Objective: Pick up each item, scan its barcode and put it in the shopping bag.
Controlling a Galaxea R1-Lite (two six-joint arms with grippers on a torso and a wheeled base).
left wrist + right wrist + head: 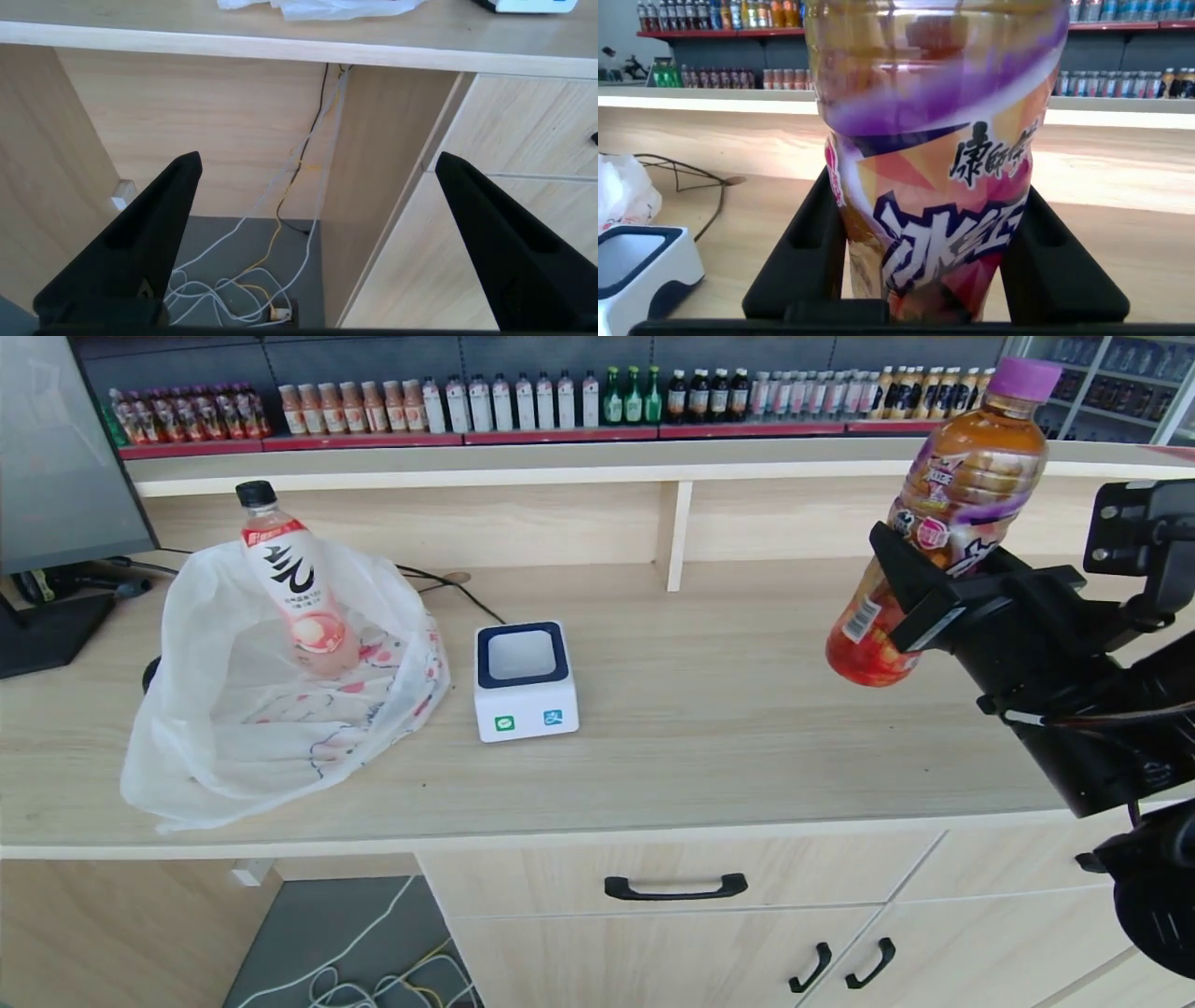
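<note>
My right gripper (924,588) is shut on a tea bottle (943,518) with a purple cap and amber liquid, held tilted in the air above the right side of the counter. In the right wrist view the tea bottle (938,159) stands between the black fingers (799,243). A pink drink bottle (294,583) with a black cap leans inside the white shopping bag (233,709) at the counter's left. The white barcode scanner (523,679) sits mid-counter, also seen as the scanner (640,266) at the wrist view's edge. My left gripper (318,243) hangs open below the counter edge, holding nothing.
A monitor (65,448) on its stand occupies the far left of the counter (747,728). A cable (457,593) runs behind the scanner. A wooden riser with a divider (674,532) backs the counter. Drawers with black handles (674,887) sit below. Loose cables (252,280) lie on the floor.
</note>
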